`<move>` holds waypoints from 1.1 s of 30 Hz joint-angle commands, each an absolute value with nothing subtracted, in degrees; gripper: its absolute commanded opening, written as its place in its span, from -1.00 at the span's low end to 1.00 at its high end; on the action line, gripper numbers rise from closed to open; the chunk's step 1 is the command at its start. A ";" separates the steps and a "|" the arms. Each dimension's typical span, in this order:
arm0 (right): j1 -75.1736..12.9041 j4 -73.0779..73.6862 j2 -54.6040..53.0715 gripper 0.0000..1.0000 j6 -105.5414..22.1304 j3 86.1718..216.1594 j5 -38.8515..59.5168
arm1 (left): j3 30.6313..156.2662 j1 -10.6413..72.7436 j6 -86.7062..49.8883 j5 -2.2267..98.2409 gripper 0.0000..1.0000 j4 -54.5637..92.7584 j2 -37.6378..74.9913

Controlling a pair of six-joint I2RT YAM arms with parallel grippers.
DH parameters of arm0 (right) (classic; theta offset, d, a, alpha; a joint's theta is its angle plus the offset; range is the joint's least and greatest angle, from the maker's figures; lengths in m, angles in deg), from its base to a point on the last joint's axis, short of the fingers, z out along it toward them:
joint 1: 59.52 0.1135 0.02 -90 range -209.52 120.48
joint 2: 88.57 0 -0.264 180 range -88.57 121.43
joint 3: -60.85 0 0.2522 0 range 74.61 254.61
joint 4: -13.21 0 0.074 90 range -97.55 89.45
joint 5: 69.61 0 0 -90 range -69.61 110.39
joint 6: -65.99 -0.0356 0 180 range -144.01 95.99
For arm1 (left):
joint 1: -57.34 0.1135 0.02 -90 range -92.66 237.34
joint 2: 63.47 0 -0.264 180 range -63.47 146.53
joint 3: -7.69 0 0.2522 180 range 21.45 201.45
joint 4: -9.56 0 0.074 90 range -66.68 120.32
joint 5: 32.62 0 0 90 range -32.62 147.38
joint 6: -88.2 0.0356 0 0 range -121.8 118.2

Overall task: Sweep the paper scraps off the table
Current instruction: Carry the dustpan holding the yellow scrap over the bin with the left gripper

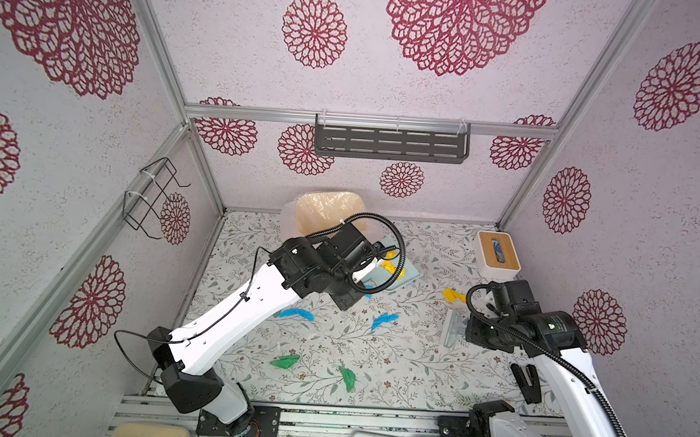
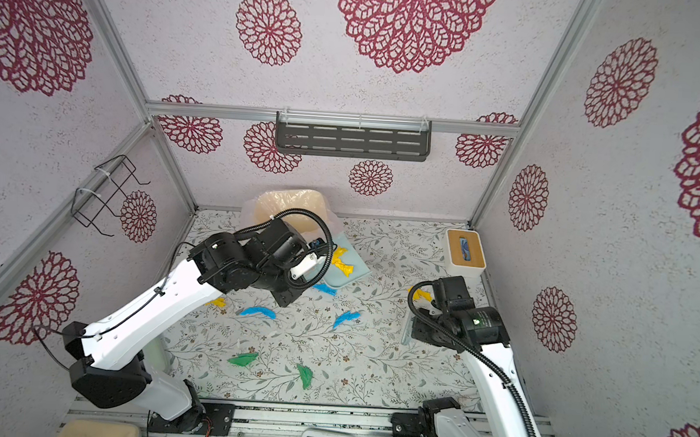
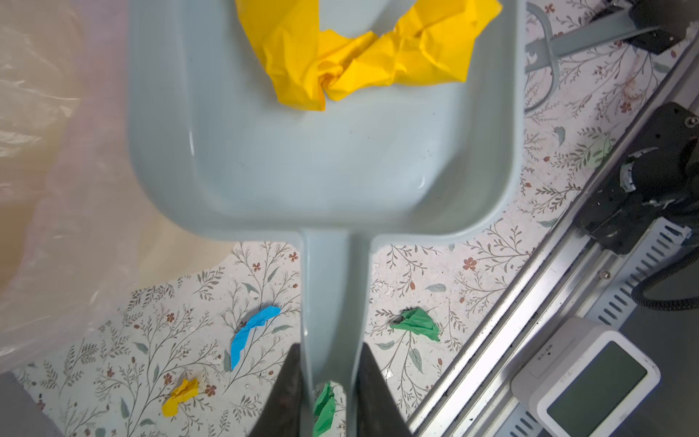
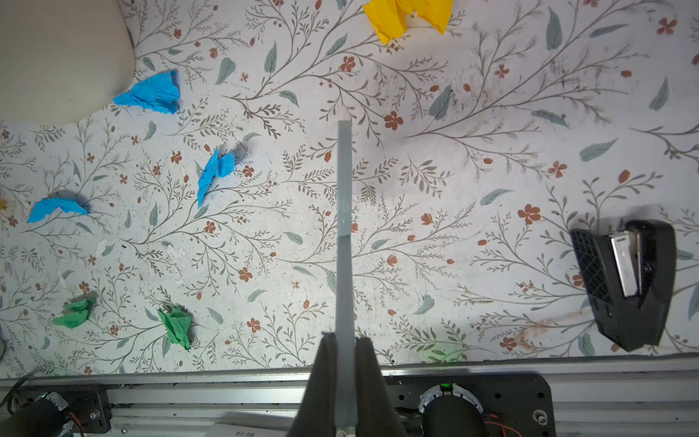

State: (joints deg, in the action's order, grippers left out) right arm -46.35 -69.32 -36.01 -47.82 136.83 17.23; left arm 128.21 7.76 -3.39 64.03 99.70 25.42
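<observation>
Paper scraps lie mostly loose on the table, so I work outward from my near edge. On the rail there stands a white screen device. I see faint marks above its display but cannot read them, and the small label on my right arm's black joint is just as blurred.

Two green scraps lie nearest me, close together but not touching. A black clip-like object rests on the table at the near right. Beyond the green ones the blue scraps are spread across the middle, and a small yellow scrap shows beside my left arm.

My right arm comes in from the near right corner, elbow bent, wrist turned down over the right side of the table. The right gripper is clenched on a flat grey-blue tool, seen edge-on and pointing away from it. I cannot tell whether the tool touches the surface. A second yellow scrap lies just past its far end, apart from it.

My left arm stretches diagonally from the near left corner to the far middle. The left gripper is clamped on the handle of the pale blue dustpan, which carries a large yellow scrap. The pan sits just beside the plastic-lined bin. A white tissue box stands at the far right.
</observation>
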 commanded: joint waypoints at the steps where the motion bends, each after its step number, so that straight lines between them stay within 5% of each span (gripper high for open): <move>1: -47.14 -68.47 -35.50 -1.00 -45.69 138.19 15.96 | 132.45 10.96 -5.80 66.43 -1.00 105.41 25.30; 21: -48.81 -67.61 -34.88 -1.00 -44.35 138.42 11.97 | 138.24 37.60 -0.28 69.75 -1.00 107.66 25.41; 33: -48.93 -67.00 -32.06 -1.00 -43.34 138.90 8.10 | 150.59 38.31 9.82 79.56 -1.00 111.11 37.53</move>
State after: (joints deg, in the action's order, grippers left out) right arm -48.49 -67.59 -32.43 -44.52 136.85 9.71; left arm 147.36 39.08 6.14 74.92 109.16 35.32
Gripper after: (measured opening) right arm 0.086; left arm 0.216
